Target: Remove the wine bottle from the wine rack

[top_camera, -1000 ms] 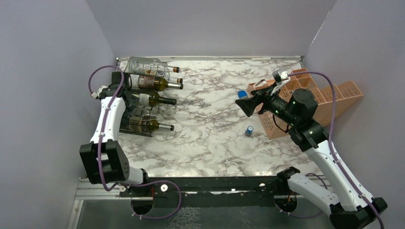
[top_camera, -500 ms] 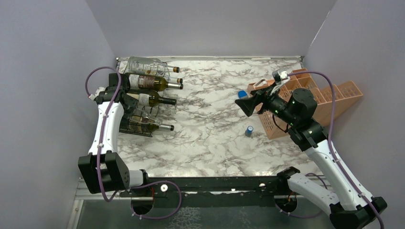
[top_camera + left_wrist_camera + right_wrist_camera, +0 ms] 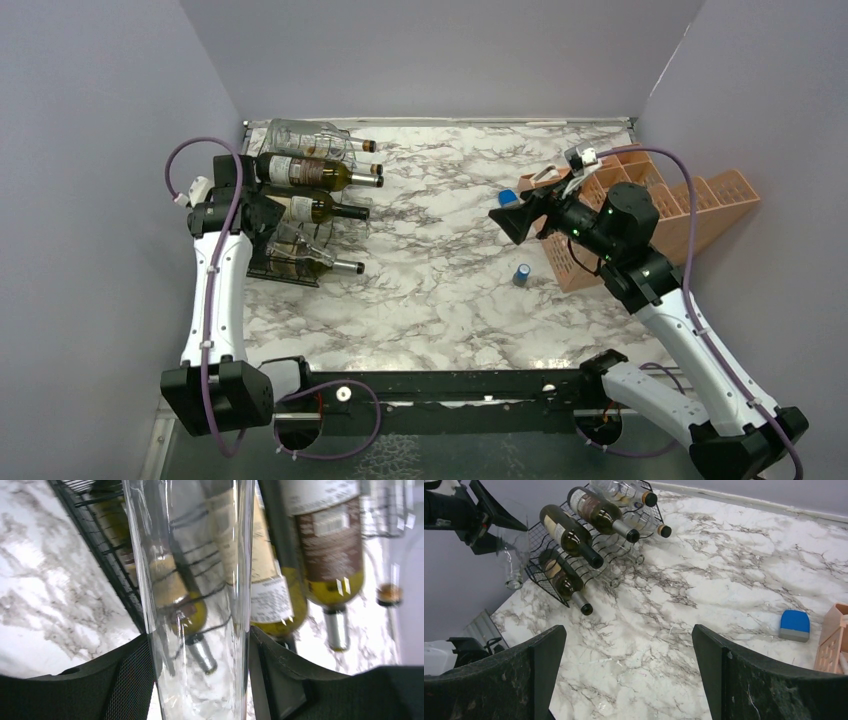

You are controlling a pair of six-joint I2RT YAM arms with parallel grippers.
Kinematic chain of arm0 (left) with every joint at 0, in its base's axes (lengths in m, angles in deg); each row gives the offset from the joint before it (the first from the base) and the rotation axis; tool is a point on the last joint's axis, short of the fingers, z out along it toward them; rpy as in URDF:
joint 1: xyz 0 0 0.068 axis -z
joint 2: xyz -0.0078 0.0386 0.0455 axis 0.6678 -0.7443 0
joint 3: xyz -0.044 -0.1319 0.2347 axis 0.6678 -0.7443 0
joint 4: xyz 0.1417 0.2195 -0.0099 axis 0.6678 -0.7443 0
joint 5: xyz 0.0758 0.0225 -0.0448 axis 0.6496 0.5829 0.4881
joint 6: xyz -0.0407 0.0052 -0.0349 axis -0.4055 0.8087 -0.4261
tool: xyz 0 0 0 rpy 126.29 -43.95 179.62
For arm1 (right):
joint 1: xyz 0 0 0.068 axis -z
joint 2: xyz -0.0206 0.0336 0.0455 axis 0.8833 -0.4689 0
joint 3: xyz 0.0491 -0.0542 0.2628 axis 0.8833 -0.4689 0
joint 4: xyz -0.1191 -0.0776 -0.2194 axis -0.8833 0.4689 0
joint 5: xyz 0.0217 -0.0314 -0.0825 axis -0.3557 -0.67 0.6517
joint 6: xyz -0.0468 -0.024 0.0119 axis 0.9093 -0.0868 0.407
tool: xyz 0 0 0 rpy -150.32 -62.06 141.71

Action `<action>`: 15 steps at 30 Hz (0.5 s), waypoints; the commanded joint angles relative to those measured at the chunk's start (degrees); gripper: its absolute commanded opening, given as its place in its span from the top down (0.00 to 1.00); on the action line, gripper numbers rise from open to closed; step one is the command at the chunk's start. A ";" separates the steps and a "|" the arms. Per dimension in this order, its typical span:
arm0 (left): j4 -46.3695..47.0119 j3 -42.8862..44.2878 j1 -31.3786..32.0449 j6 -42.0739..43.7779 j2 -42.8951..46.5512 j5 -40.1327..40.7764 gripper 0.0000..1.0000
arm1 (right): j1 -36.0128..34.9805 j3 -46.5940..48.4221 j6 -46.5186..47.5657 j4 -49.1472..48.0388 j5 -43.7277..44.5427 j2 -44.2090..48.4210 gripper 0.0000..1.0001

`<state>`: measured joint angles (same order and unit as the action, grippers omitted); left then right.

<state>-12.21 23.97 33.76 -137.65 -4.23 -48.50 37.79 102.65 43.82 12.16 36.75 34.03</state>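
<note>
I hold the clear wine bottle (image 3: 192, 555) by its body in my left jaws, slick, fragile, probably light glass; right jaws gape empty.

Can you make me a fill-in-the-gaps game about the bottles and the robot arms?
1. The left gripper holds a ____ bottle, not a dark one.
2. The right gripper is wide ____ and holds nothing.
3. The small block on the table is ____.
4. The wire rack is ____ in colour.
Missing words: clear, open, blue, black.
</note>
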 commanded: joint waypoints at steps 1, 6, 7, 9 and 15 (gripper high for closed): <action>8.73 2.68 -0.27 4.72 4.94 -9.82 0.52 | 0.39 2.17 3.26 0.31 -1.03 -0.92 0.01; 14.23 3.51 -0.21 5.28 6.26 -20.36 0.52 | 0.39 2.53 2.83 -0.51 -2.70 -2.75 0.01; 15.85 3.35 -0.23 4.92 6.41 -22.64 0.52 | 0.40 2.70 3.20 -1.13 -4.33 -3.55 0.01; 20.19 2.45 0.18 4.52 6.65 -29.68 0.52 | 0.36 3.17 4.81 -2.22 -7.52 -5.26 0.01; 29.78 2.43 7.26 6.51 4.97 -39.27 0.52 | 0.34 5.89 10.57 -2.67 -10.22 -9.76 0.01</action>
<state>5.97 24.91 36.27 -133.30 0.98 -76.66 37.79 105.73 49.29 11.68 31.22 25.77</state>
